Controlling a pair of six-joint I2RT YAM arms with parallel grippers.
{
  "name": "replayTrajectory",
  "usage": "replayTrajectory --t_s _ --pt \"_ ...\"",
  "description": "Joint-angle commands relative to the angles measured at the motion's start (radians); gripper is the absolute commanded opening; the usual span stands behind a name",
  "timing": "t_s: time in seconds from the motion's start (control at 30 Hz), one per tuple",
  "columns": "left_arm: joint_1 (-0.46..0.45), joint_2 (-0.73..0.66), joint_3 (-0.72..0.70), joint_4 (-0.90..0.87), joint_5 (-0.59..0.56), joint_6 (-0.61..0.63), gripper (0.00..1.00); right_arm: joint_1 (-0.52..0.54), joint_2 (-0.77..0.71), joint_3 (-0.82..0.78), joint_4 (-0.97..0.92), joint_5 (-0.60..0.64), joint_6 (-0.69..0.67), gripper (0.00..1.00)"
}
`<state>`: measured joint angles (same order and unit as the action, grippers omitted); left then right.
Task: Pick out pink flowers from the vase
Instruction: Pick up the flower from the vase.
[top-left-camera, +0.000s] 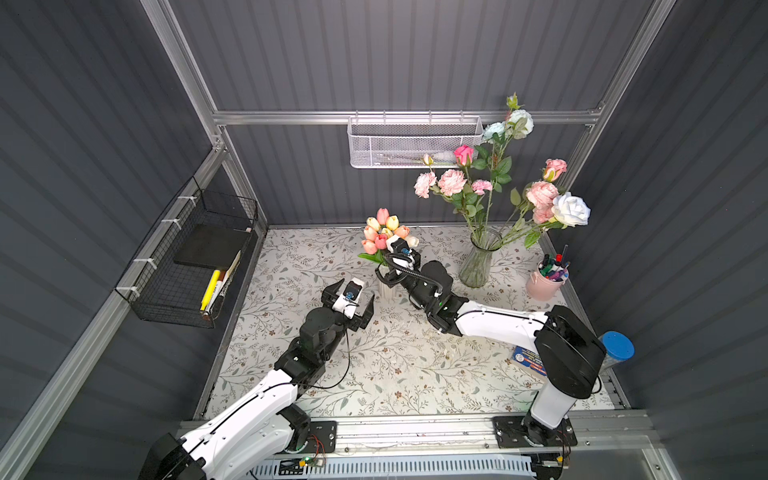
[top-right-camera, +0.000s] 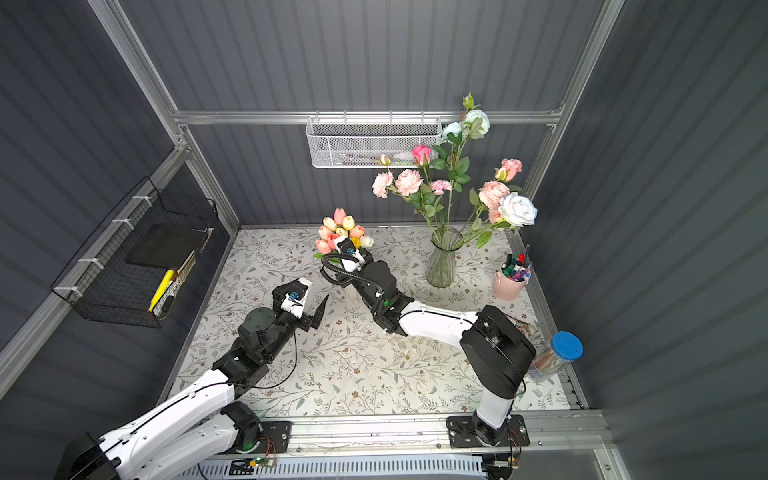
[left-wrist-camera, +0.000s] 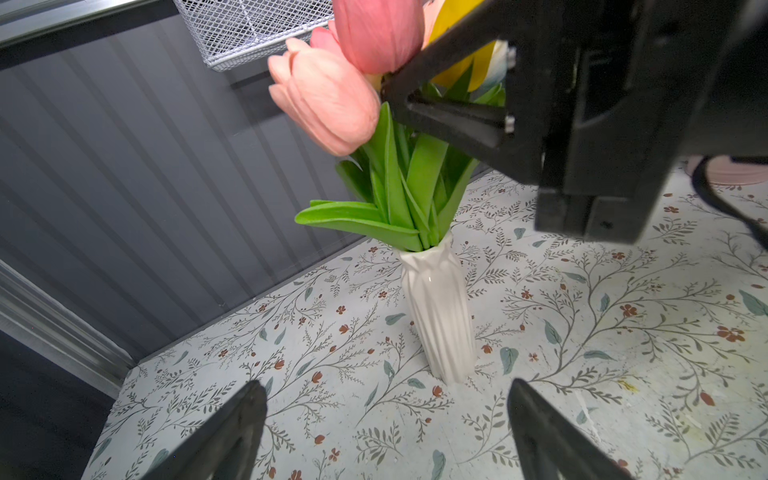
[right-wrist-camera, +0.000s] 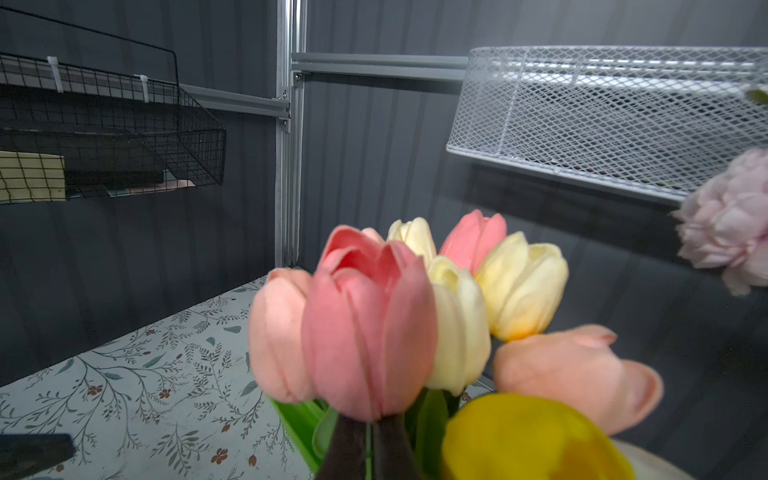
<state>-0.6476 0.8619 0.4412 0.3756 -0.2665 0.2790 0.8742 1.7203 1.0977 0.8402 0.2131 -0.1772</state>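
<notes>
A white ribbed vase (left-wrist-camera: 438, 307) holds pink, cream and yellow tulips. My right gripper (right-wrist-camera: 368, 428) is shut on the green stem of a deep pink tulip (right-wrist-camera: 370, 328), just under the bloom; in a top view this tulip (top-left-camera: 381, 241) stands at the bunch's near side. The bloom is still among the other tulips above the vase. My left gripper (left-wrist-camera: 385, 384) is open and empty, well above the table in front of the white vase and a little to its left. At the back right, a glass vase (top-left-camera: 478, 257) holds pale pink carnations (top-left-camera: 451, 181), pink roses (top-left-camera: 541, 194) and white and pale blue roses.
A pink cup of markers (top-left-camera: 544, 284) stands right of the glass vase. A blue-lidded jar (top-left-camera: 617, 347) and a small printed box (top-left-camera: 528, 361) lie by the right arm's base. A white mesh basket (top-left-camera: 415, 143) hangs on the back wall, a black wire basket (top-left-camera: 187, 257) on the left wall.
</notes>
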Motion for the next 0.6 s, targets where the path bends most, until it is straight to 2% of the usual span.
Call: replayTrajectory --t_s 0.0,0.57 --pt "-0.006 -0.001 -0.01 0.032 -0.005 0.018 0.92 0.009 -0.061 0.001 0.028 0.002 -0.028 0.0" --pt "-0.006 0.026 -0.013 0.046 -0.002 0.031 0.92 0.037 -0.157 0.093 -0.082 -0.024 -0.119 0.0"
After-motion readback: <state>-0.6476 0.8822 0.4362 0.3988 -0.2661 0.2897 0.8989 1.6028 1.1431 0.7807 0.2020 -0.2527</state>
